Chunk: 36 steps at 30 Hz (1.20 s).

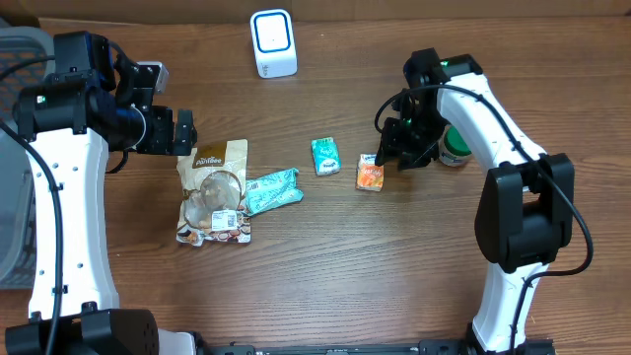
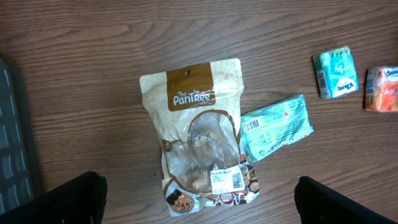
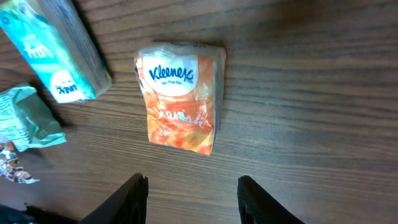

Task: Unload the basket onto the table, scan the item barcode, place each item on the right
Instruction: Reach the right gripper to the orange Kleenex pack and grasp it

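Note:
An orange Kleenex pack [image 1: 370, 173] [image 3: 181, 96] lies flat on the wooden table, right of centre. My right gripper [image 1: 396, 150] [image 3: 191, 180] hovers just beside it, jaws partly apart with nothing between them; the pack sits beyond the fingertips. A white scanner [image 1: 273, 42] stands at the table's far edge. My left gripper [image 1: 183, 131] [image 2: 199, 180] is wide open above a brown Pantree snack bag [image 1: 214, 192] [image 2: 196, 137], whose white barcode label [image 2: 227, 179] faces up.
A small teal tissue pack [image 1: 325, 155] [image 2: 336, 71] [image 3: 53, 50] and a crinkled teal packet [image 1: 272, 189] [image 2: 275, 126] lie between the bag and the orange pack. A green-lidded jar [image 1: 455, 148] stands behind the right arm. A grey basket [image 1: 15, 197] borders the left.

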Motion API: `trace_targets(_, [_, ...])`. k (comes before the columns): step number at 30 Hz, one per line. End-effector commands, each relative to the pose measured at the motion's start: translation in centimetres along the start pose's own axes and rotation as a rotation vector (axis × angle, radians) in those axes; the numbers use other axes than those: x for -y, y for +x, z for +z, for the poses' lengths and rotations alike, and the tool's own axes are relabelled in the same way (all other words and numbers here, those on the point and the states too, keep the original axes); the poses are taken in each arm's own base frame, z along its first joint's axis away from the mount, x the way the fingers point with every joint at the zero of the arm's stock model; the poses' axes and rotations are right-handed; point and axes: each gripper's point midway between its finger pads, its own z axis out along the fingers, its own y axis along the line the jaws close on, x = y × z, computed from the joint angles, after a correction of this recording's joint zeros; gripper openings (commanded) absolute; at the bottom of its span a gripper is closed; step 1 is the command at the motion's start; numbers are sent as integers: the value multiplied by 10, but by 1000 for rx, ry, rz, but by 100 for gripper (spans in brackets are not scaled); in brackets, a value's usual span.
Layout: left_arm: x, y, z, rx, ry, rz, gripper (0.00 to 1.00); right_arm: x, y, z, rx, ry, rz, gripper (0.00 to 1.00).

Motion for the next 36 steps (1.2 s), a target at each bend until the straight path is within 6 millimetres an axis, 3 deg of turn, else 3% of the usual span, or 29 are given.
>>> trace_targets(1, [2,-6,-9,33,-5,28,100,6,1,2,3,38,30,45])
trace_targets(20, [2,-6,-9,33,-5,28,99,12,14,30,-43,42,52,44])
trace_targets(29, [2,-6,-9,33,-5,28,100,10,18,62,-39,21,109,42])
trace_targets(33, [2,-6,-9,33,-5,28,99,14,17,74,-24,16,145,36])
trace_targets(36, [2,-6,-9,33,-5,28,100,15,16,77,-16,13,142,24])
